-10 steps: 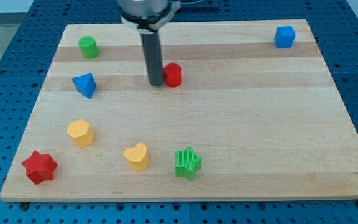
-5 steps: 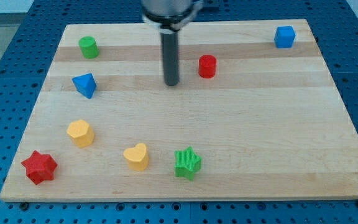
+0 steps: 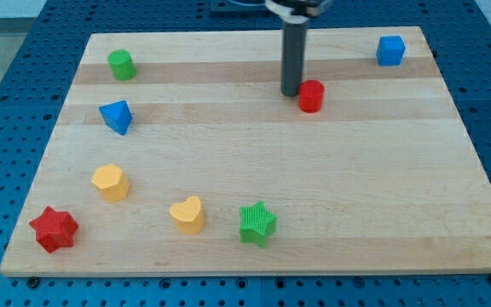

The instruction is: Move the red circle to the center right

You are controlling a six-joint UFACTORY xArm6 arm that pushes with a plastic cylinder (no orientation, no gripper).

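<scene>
now my tip (image 3: 291, 93) has caught up with the red circle (image 3: 311, 96) and touches its left side again, after the block slid further right on the table (image 3: 382, 196). there is no pincer here, only the rod. the circle is still far of the center right, so more pushing right and nearer is needed.

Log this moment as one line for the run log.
my tip: touching red circle's upper left | red circle block: upper middle of wooden board, short of center right | step: pushing

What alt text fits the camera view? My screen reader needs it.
My tip sits just left of the red circle on the wooden board, upper middle. Seven other coloured blocks lie scattered, mostly along the view's left and bottom.
</scene>
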